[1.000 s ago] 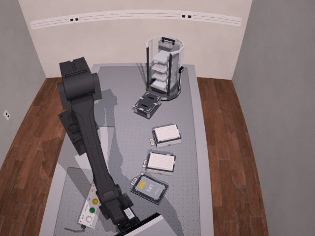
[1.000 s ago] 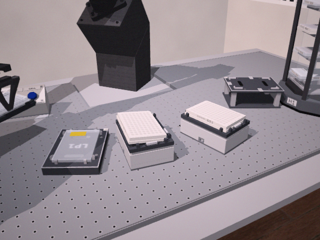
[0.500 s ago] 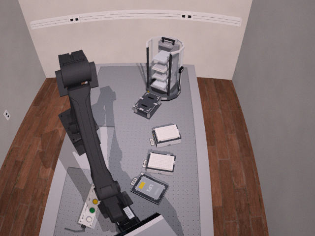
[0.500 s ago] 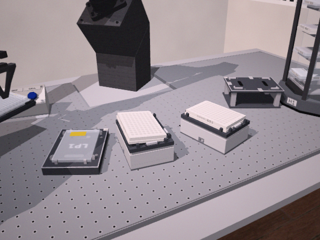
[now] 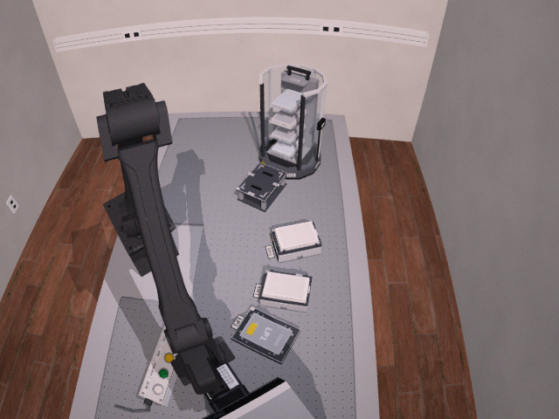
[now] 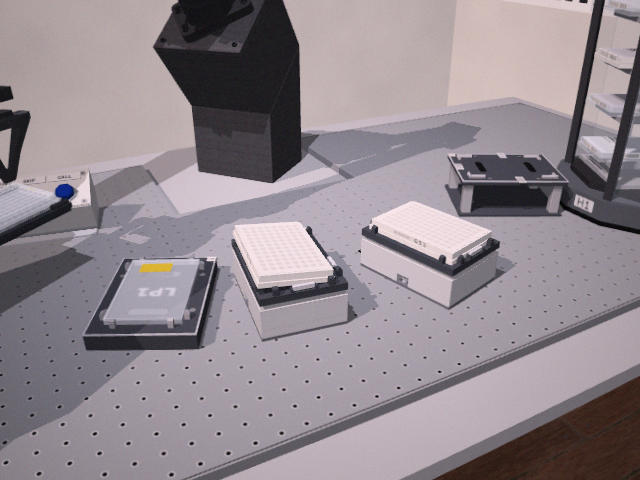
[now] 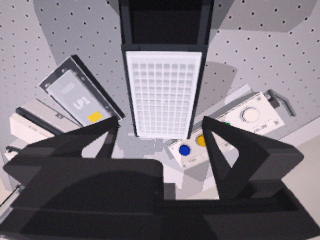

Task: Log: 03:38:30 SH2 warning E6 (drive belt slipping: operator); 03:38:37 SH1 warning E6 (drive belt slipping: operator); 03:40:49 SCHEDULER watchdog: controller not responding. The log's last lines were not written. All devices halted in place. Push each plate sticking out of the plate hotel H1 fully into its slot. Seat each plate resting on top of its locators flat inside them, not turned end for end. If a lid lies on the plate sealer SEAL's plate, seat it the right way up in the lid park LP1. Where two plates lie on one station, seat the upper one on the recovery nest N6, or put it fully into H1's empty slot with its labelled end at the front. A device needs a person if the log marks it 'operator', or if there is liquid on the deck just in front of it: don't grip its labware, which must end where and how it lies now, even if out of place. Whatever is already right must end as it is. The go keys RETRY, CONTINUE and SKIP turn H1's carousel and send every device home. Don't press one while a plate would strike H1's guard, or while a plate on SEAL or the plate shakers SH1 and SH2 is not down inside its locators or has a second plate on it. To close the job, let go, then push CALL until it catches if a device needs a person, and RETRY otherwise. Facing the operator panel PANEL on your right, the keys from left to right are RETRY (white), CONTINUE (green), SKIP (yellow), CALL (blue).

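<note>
Grey perforated counter (image 6: 361,387) carries everything. Black six-joint arm (image 5: 153,234) stretched from its base along the counter's edge to the panel end, wrist tipped down over the black plate sealer stage (image 7: 165,25). Glass-guarded tower plate hotel H1 (image 6: 583,204): white plates on its shelves, none plainly sticking out in the top view, but too small to call for sure. Black recovery nest (image 6: 504,167) bare; no stacked plates seen anywhere, so likely not needed. Two white box shakers, far one (image 6: 429,279) and near one (image 6: 299,315), both flagged for the operator: hands off. Far white well plate (image 6: 431,227) looks down in its frame; near white well plate (image 6: 281,250) sits skewed and riding up, must be left so. Black lid park LP1 (image 6: 98,330) holds the clear lid with yellow patch (image 6: 149,294), looks seated flat. White well plate on the sealer (image 7: 162,92) uncovered, lying straight in its stage. Looks like labware work done; left: CALL only, on the white operator panel (image 5: 151,379). Black parallel gripper (image 7: 160,125) spread fully wide, holding nothing, hanging just above the near end of the sealer plate. Round blue CALL key (image 7: 185,149) just beside the sealer, near the gripper. Go keys not to be touched, given the skewed shaker plate.
</note>
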{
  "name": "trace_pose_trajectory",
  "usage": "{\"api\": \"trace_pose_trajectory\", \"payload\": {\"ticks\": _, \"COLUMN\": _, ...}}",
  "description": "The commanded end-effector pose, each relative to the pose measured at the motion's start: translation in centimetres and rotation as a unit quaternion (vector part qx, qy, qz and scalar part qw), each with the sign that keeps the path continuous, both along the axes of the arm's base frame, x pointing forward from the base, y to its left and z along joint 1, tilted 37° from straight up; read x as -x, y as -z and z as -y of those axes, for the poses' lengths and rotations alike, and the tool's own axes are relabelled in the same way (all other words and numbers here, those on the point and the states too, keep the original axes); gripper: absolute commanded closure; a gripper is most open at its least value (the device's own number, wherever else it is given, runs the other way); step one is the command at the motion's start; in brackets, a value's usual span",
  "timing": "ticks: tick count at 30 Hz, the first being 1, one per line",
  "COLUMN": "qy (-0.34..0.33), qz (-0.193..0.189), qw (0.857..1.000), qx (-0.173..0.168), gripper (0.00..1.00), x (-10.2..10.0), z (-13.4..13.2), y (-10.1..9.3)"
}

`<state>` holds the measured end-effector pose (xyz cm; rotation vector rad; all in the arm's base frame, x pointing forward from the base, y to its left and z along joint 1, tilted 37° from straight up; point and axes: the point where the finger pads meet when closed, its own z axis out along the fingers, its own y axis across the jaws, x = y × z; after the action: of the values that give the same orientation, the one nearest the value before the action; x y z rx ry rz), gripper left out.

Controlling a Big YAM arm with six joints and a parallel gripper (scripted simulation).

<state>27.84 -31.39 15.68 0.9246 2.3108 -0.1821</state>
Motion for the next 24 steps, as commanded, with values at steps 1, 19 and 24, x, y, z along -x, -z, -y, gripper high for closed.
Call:
{"api": "trace_pose_trajectory", "payload": {"ticks": 1, "qy": 0.0, "qz": 0.005, "qw": 1.0, "qx": 0.006, "gripper": 0.0, "x": -0.3, "z": 0.4, "y": -0.9}}
{"api": "trace_pose_trajectory", "payload": {"ticks": 19, "qy": 0.0, "qz": 0.012, "qw": 1.0, "qx": 0.02, "gripper": 0.0, "x": 1.9, "z": -0.8, "y": -6.1}}
{"api": "trace_pose_trajectory", "payload": {"ticks": 24, "qy": -0.002, "qz": 0.009, "qw": 1.0, "qx": 0.016, "gripper": 0.0, "x": 2.2, "z": -1.4, "y": -6.2}}
